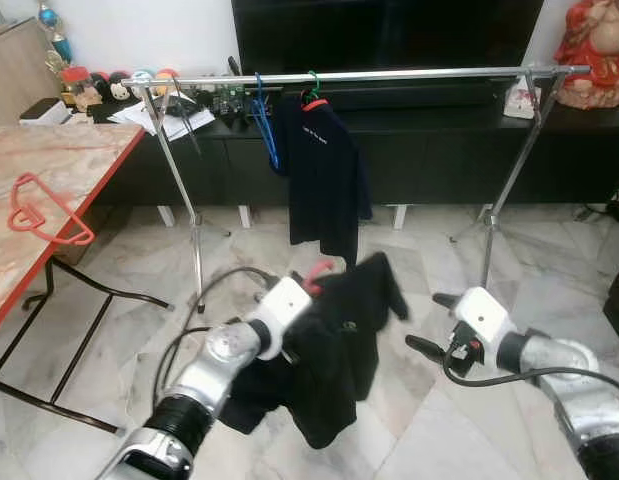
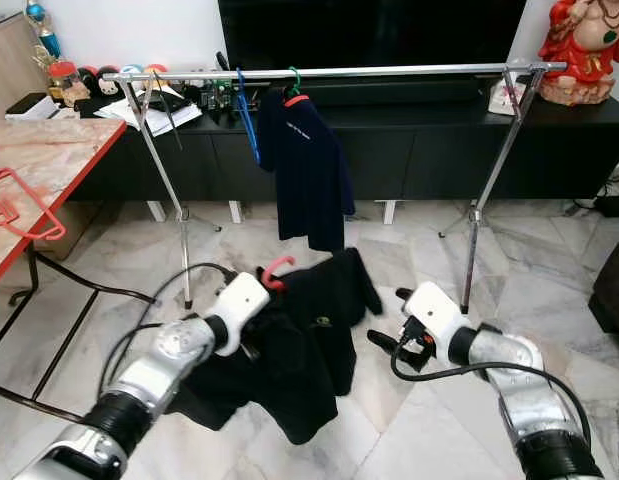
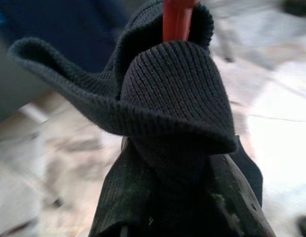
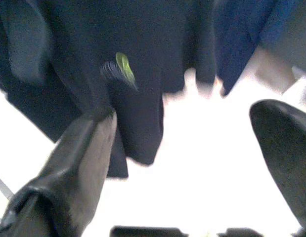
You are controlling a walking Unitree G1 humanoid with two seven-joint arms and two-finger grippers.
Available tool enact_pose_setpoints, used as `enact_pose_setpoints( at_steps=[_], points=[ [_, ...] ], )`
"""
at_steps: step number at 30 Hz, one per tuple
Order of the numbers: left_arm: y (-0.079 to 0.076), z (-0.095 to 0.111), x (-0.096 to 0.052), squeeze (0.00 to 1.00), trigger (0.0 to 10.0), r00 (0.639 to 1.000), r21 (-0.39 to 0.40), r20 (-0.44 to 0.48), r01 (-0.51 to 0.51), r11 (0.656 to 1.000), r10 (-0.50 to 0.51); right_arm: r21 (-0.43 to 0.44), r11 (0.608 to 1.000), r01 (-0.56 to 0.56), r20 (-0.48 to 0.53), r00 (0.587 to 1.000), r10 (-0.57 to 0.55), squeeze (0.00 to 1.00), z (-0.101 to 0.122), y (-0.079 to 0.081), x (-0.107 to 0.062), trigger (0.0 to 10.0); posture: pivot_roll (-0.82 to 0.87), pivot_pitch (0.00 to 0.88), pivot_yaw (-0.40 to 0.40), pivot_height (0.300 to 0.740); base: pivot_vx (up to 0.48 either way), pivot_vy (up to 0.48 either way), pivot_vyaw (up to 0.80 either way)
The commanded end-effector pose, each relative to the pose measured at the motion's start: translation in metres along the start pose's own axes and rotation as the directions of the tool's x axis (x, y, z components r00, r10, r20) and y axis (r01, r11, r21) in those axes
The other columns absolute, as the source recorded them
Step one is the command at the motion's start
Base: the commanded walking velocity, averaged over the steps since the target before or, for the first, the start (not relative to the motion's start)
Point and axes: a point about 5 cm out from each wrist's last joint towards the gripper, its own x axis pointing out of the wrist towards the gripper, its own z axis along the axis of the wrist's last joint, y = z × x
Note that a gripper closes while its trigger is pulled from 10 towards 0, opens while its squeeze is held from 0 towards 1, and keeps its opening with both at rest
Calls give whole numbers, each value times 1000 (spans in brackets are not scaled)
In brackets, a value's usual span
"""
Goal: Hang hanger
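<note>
Left gripper (image 1: 307, 290) raised over marble floor (image 1: 429, 420), clamped on black polo shirt (image 1: 339, 350) draped on red plastic hanger (image 1: 317, 274). Right gripper (image 1: 434, 322) spread wide beside it, apart. Behind: chrome clothes rail (image 1: 389, 75) bearing navy shirt (image 1: 324, 170) and blue hanger (image 1: 266, 125).

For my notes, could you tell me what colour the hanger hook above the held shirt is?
Red, clearest in the left wrist view: hook.
</note>
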Motion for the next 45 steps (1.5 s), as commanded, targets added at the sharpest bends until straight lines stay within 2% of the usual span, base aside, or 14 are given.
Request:
enact_pose_setpoints(
  at_steps=[1, 2, 3, 6, 7, 9, 11, 13, 16, 22, 29, 36, 42, 45],
  points=[
    [18, -1, -9, 0, 4824, 993, -16, 23, -117, 993, 117, 74, 986, 147, -92, 986, -140, 0, -25, -4, -4, 10000, -152, 0, 55, 740, 0, 0, 0],
    [21, -3, -12, 0, 4824, 991, -24, 18, -135, 991, 135, 92, 979, 184, -129, 977, -172, 0, -33, -4, -5, 10000, -149, 0, 54, 740, 0, 0, 0],
    [27, -7, -17, 0, 9882, 984, -37, 14, -178, 983, 179, 133, 958, 254, -195, 955, -226, 0, -48, -2, -7, 10000, -138, 0, 50, 740, 0, 0, 0],
    [38, -13, -28, 0, 10000, 966, -57, 2, -257, 965, 258, 203, 905, 374, -286, 906, -310, 0, -71, 5, -12, 10000, -134, 0, 47, 740, 0, 0, 0],
    [46, -21, -37, 0, 10000, 947, -80, -14, -320, 944, 320, 265, 837, 479, -372, 852, -369, 0, -90, 15, -17, 10000, -128, 0, 43, 740, 0, 0, 0],
    [51, -28, -44, 0, 10000, 930, -88, -32, -367, 926, 366, 304, 787, 536, -445, 811, -380, 0, -105, 27, -21, 10000, -121, 0, 40, 740, 0, 0, 0],
    [53, -31, -48, 0, 10000, 922, -97, -42, -387, 917, 385, 318, 770, 553, -470, 797, -379, 0, -110, 33, -21, 10000, -116, 0, 36, 740, 0, 0, 0],
    [61, -42, -63, 0, 10000, 867, -143, -80, -498, 856, 491, 389, 707, 590, -539, 769, -345, 0, -129, 63, -23, 10000, -100, 0, 30, 740, 0, 0, 0],
    [62, -51, -74, 0, 10000, 837, -156, -107, -548, 822, 537, 422, 671, 610, -585, 749, -313, 0, -141, 83, -27, 10000, -75, 0, 21, 740, 0, 0, 0],
    [61, -63, -102, 0, 10000, 784, -167, -113, -621, 766, 610, 486, 622, 614, -607, 749, -265, 0, -153, 107, -33, 10000, -61, 0, 30, 740, 0, 0, 0],
    [54, -71, -118, 0, 10000, 778, -182, -139, -629, 756, 613, 493, 617, 614, -621, 745, -245, 0, -159, 102, -42, 10000, -60, 0, 40, 740, 0, 0, 0],
    [56, -69, -118, 0, 10000, 764, -166, -150, -645, 746, 627, 503, 610, 612, -619, 748, -241, 0, -160, 96, -45, 10000, -73, 0, 50, 740, 0, -95, 0],
    [56, -65, -111, 0, 10000, 784, -171, -139, -620, 765, 605, 507, 577, 640, -650, 724, -232, 0, -165, 107, -48, 10000, -75, 0, 44, 740, 0, -369, 0],
    [54, -64, -110, 0, 10000, 801, -165, -138, -599, 784, 583, 488, 612, 623, -654, 725, -216, 0, -165, 111, -45, 10000, -70, 0, 41, 740, 0, -292, 0]
  ],
)
